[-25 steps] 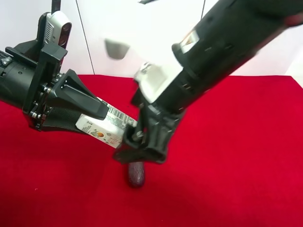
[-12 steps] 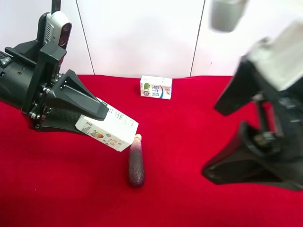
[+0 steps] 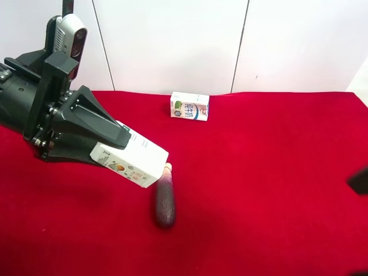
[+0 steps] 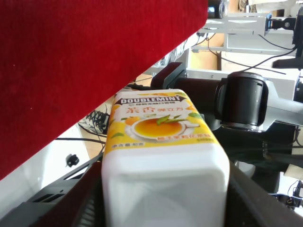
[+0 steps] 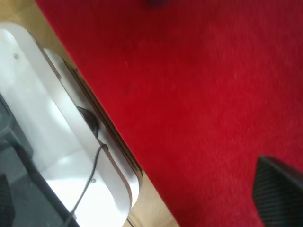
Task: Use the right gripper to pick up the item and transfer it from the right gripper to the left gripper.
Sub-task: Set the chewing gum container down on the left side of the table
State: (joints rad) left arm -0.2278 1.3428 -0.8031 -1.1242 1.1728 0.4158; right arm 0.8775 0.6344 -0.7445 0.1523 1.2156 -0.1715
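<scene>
Handover looks done: the item (image 3: 131, 160) sits clamped between the fingers of the left gripper (image 3: 110, 145), tilted, its free end pointing toward 4 o'clock in the high view. The left wrist view shows both fingers (image 4: 87, 201) pressed against its sides. The right gripper (image 3: 360, 181) is only a dark sliver at the 3 o'clock edge, well apart from the item. Its wrist view shows one finger (image 5: 279, 197) over bare cloth (image 3: 276, 172) with nothing held, so I judge it spread wide and empty. Little seems left beyond keeping the hold.

An eggplant (image 3: 165, 201) lies at the item's 5 o'clock, stem just beside its free corner; whether they touch I cannot tell. A box (image 3: 190, 106) stands at 1 o'clock, well apart. Nothing blocks either arm.
</scene>
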